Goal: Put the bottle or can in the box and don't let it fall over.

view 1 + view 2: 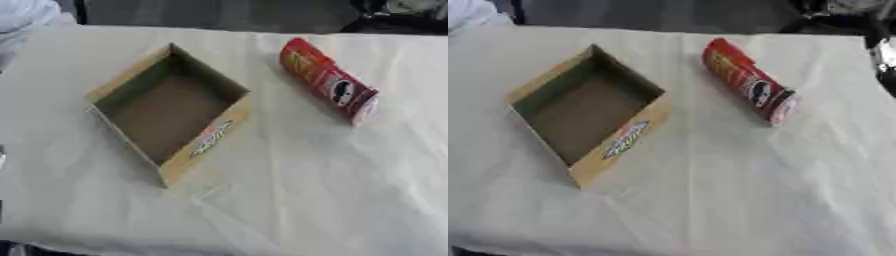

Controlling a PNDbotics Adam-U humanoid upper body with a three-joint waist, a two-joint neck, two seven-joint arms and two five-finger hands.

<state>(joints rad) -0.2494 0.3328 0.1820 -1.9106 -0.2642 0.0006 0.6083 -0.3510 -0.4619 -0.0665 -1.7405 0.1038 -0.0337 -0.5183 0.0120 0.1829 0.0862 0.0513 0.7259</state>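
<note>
Red cylindrical can (328,80) lying on its side, right of the open brown cardboard box (203,142).
Box empty; neither robot hand shows, so finger state cannot be told.

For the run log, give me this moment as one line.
can: on its side, right of box, untouched | box: open, empty | white cloth beneath | hands: not in view | placing not begun

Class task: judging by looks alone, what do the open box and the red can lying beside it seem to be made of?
Box: likely cardboard, matte tan, thin flat walls with a printed label. Can: probably a paperboard tube with a glossy red printed wrap and a pale end cap, perhaps plastic.
</note>
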